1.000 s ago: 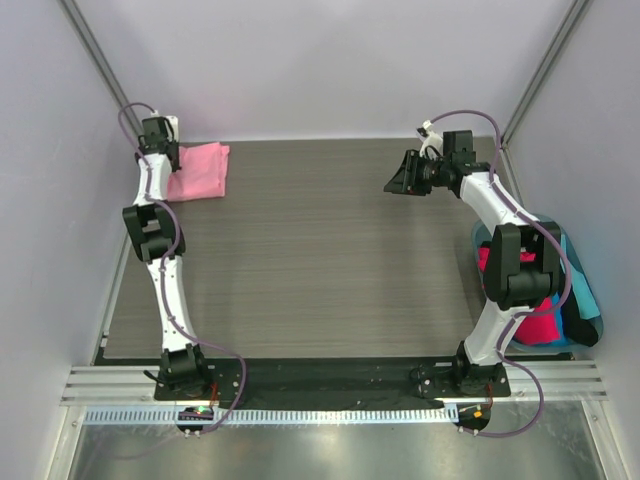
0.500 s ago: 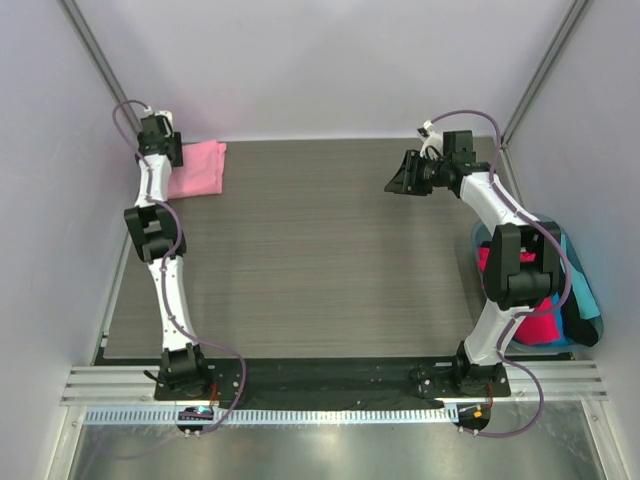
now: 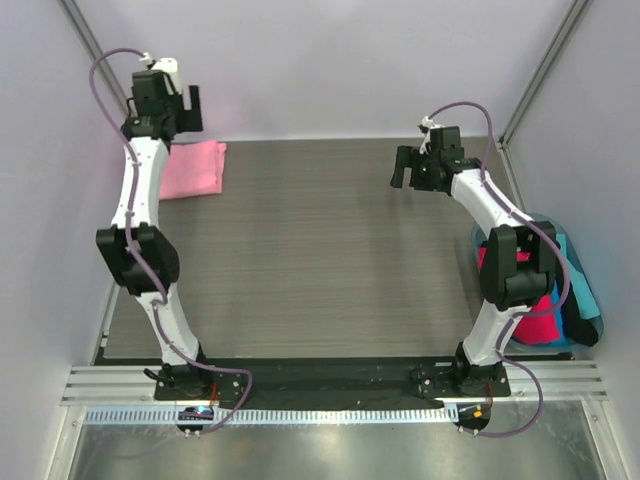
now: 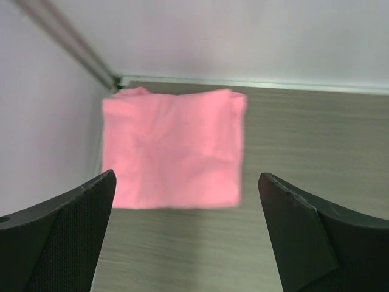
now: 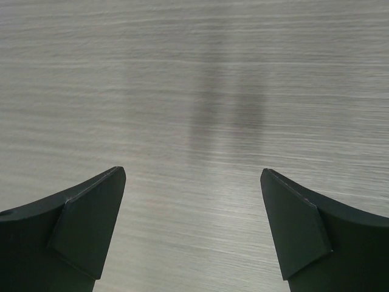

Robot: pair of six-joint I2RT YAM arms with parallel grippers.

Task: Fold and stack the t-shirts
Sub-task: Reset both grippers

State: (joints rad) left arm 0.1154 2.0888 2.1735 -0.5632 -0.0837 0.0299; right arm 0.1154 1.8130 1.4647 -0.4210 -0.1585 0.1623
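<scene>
A light pink t-shirt (image 3: 195, 168) lies folded into a flat rectangle in the table's far left corner, and it fills the middle of the left wrist view (image 4: 173, 149). My left gripper (image 3: 178, 110) hangs open high above it, touching nothing; its jaws (image 4: 186, 176) stand wide apart with the shirt's near edge between them far below. My right gripper (image 3: 410, 166) hovers open over bare table at the far right (image 5: 192, 171). More t-shirts, one of them hot pink (image 3: 538, 325), are bunched in the tub at the right edge.
The light-blue tub (image 3: 590, 295) sits off the table's right side beside the right arm's elbow. White walls and metal corner posts (image 4: 67, 42) close in the back and sides. The wood-grain table (image 3: 310, 250) lies between the arms.
My left gripper opened, let go of the light pink shirt and rose well above it. The right gripper opened wider and shifted slightly. The shirt stayed in the corner.
</scene>
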